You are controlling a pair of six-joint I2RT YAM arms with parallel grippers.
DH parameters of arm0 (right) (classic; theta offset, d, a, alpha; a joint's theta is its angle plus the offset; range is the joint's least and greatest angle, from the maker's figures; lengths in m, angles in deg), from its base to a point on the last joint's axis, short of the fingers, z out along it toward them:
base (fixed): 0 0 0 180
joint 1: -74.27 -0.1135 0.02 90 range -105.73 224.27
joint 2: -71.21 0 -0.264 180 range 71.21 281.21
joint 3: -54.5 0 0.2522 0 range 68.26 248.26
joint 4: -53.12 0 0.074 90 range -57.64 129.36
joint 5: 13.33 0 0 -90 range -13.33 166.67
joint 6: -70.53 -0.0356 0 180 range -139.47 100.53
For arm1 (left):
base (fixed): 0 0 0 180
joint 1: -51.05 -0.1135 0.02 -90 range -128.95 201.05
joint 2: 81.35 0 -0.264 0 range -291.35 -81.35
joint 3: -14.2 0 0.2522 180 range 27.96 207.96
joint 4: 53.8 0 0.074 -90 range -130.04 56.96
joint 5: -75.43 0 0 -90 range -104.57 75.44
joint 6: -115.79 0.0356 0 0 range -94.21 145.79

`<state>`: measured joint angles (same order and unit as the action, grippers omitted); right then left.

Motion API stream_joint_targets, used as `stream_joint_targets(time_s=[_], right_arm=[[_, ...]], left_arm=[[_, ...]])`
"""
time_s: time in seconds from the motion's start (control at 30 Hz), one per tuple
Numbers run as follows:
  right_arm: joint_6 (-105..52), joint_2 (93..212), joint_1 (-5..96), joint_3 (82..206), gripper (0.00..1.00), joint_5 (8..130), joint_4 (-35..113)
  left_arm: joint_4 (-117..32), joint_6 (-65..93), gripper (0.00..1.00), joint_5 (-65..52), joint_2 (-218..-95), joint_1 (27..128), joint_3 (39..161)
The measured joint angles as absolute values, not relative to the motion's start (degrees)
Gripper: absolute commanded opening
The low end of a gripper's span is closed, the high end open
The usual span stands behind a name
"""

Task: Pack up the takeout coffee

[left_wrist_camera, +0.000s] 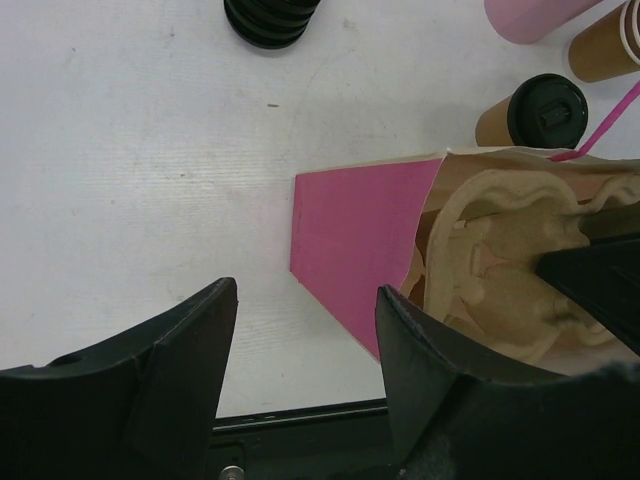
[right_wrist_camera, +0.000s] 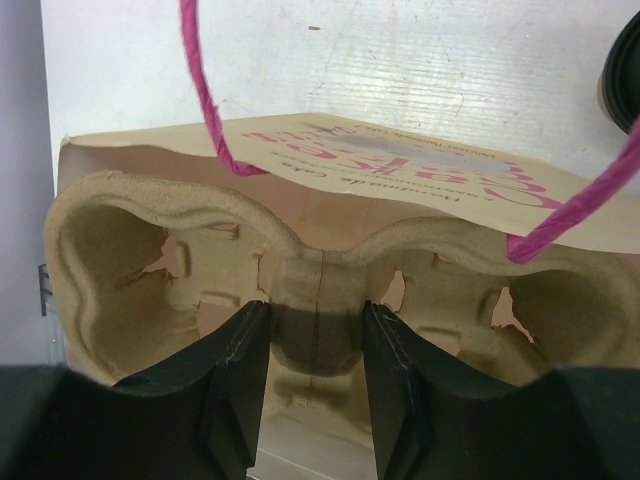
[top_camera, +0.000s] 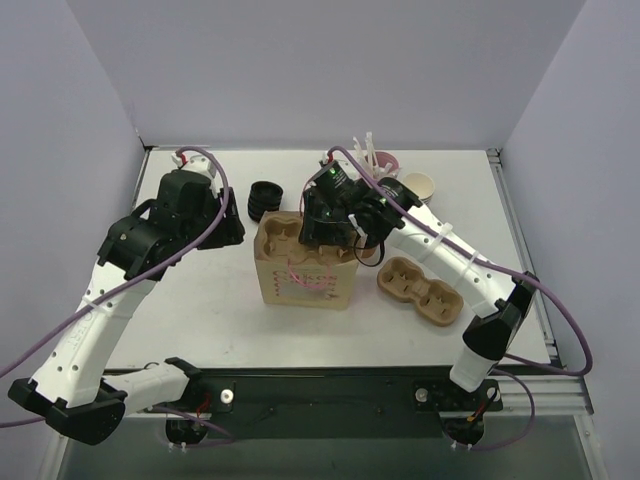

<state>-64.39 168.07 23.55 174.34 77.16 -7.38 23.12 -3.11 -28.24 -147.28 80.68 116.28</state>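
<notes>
The takeout coffee [left_wrist_camera: 545, 108], a tan paper cup under a black lid, is seen upright on the desk [top_camera: 200, 320] just right of the bag, untouched by either hand. In the left wrist view it is placed at 1 o'clock of the left hand [left_wrist_camera: 305, 370], beyond the open paper bag [top_camera: 300, 285] and well apart from the fingers. The left hand is held with its 2 fingers spread apart and nothing between them, high over bare desk at 9 o'clock of the bag. Just past the coffee, at 1 o'clock of it, a stack of lidless cups [left_wrist_camera: 605, 45] is seen, with a pink cup [left_wrist_camera: 530, 15] at 12 o'clock. The right hand [right_wrist_camera: 315, 370] is lowered into the mouth of the bag, and its 2 fingers are clamped on the centre ridge of the pulp cup carrier [right_wrist_camera: 130, 250] seated inside. From that hand the coffee is placed at about 2 o'clock in the overhead view, outside the bag and largely covered by the right arm. A stack of black lids [top_camera: 265, 200] is set at 11 o'clock of the bag, and a second carrier [top_camera: 420, 292] lies flat at 3 o'clock of it.
</notes>
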Motion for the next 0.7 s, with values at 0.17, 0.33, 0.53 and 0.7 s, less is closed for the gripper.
stream_joint_targets(time_s=[0.17, 0.33, 0.53, 0.7], right_arm=[[-64.5, 168.3, 23.2, 174.6, 0.35, 79.2, -9.0], [-64.6, 169.1, 22.6, 174.6, 0.35, 80.9, -9.4], [-64.6, 170.7, 21.3, 174.7, 0.35, 82.1, -9.3], [-64.9, 171.5, 20.9, 174.7, 0.35, 83.0, -9.4]], left_arm=[[21.2, -3.7, 0.65, -23.5, -146.2, 80.1, 112.1], [20.3, -3.9, 0.65, -20.4, -145.8, 80.1, 110.7], [19.0, -4.0, 0.65, -19.1, -145.4, 80.1, 109.6], [18.1, -3.9, 0.65, -18.2, -145.5, 80.1, 109.2]])
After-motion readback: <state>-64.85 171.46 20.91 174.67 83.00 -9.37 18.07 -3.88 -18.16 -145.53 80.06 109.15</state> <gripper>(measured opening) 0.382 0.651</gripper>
